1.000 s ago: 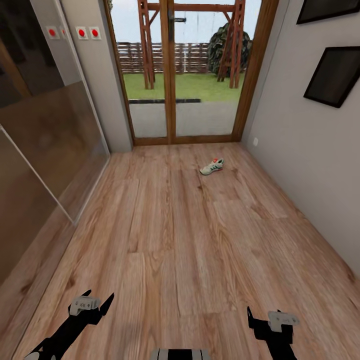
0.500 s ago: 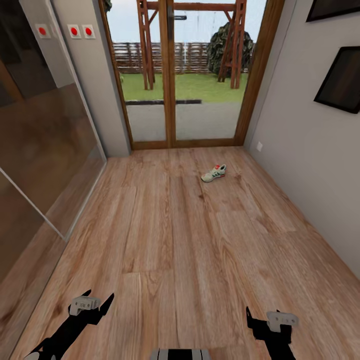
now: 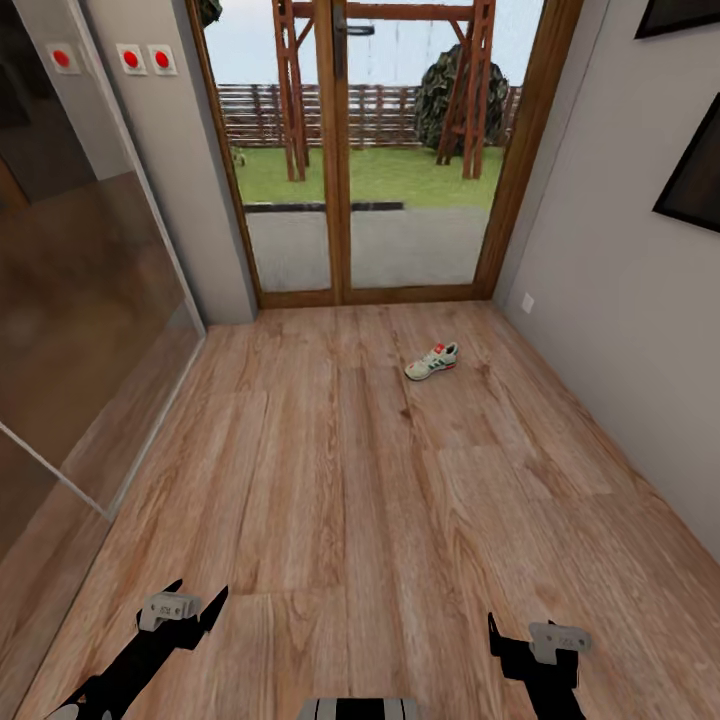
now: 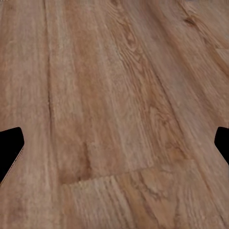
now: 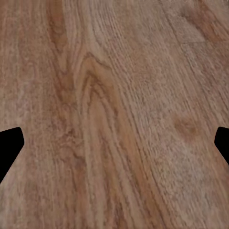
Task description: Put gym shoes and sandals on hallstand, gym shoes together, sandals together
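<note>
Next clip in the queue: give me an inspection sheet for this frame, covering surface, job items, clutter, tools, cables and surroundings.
Surface: corridor floor, light brown wood-grain planks with knots and seams.
Job's things: one gym shoe, white with green stripes and red accents, lying on the floor near the glass doors, far ahead of both arms.
Clutter: nothing seen.
Tools: left tool open, empty, above bare planks; right tool open, empty, above bare planks.
Cables: nothing seen.
Surroundings: wood-framed glass doors ahead with lawn and fence beyond; glossy panelled wall on the left with red-dot switches; grey wall on the right with dark framed pictures.
</note>
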